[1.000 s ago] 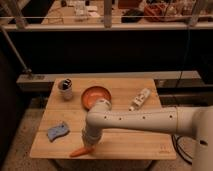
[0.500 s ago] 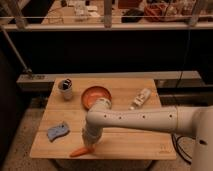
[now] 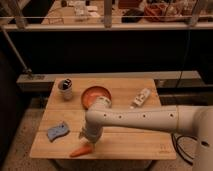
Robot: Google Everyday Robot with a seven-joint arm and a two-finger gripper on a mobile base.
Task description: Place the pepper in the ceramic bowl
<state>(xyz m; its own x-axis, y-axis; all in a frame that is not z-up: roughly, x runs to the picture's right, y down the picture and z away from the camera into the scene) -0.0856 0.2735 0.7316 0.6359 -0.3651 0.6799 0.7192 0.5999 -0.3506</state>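
The pepper (image 3: 80, 151), small, orange and tapered, lies on the wooden table (image 3: 135, 142) near its front edge, pointing left. My gripper (image 3: 89, 142) is at the end of the white arm, down at the pepper's right end; whether it touches the pepper is hidden by the wrist. The ceramic bowl (image 3: 93, 94), round and orange-brown, stands behind the arm at the middle back of the table, partly covered by the arm.
A blue wavy sponge (image 3: 58, 131) lies at the front left. A small grey cup (image 3: 65, 88) with dark contents stands at the back left. A pale bottle-like object (image 3: 141, 98) lies at the back right. A ledge and railing run behind the table.
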